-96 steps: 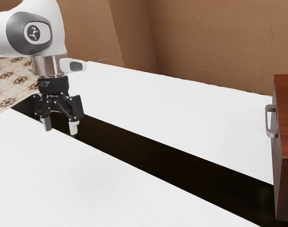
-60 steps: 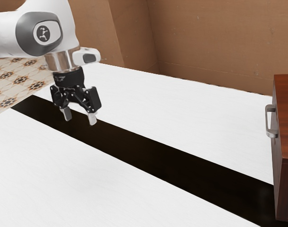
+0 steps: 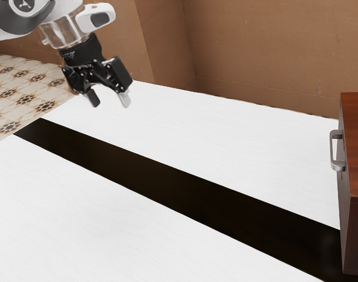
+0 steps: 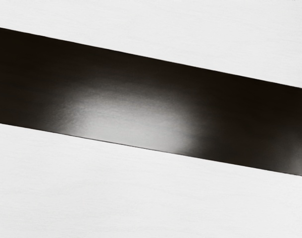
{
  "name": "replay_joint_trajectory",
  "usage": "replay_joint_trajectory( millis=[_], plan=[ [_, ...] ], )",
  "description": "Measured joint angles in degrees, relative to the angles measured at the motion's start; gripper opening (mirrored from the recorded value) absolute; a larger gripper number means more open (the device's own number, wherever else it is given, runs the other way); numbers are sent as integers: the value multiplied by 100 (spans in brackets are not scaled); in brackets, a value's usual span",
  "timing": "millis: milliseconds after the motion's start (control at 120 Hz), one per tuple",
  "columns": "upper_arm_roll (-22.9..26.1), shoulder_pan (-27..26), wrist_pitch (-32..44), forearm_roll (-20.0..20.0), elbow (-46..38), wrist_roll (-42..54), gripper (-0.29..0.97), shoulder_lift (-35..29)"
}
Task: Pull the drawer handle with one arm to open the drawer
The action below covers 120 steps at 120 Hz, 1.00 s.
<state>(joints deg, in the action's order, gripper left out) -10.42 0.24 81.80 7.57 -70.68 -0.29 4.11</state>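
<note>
The gripper [image 3: 111,101] hangs above the table [image 3: 237,138], well apart from the drawer [image 3: 354,194], its 2 fingers spread and holding nothing. The handle [image 3: 337,151], a grey upright bar, stands on the drawer's front, and the drawer looks shut. A black stripe [image 3: 167,185] runs across the table toward the drawer's foot and lies under the hand in the wrist view. The step, I judge, is the approach. Cross to the drawer and sink to handle height. Turn the fingers to straddle the bar from both sides, close firmly, then pull straight away from the drawer's front.
</note>
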Motion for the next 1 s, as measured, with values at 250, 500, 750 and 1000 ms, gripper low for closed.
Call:
replay_joint_trajectory(
  millis=[250,500,750,1000],
  plan=[
    [692,-469,802,406,9,-438,68,683],
    [1229,-536,1323,784,-3,-823,68,968],
    [1258,-798,1761,1355,-36,-1115,68,1323],
    [1374,-879,2477,1732,29,-1287,68,1747]
  ],
)
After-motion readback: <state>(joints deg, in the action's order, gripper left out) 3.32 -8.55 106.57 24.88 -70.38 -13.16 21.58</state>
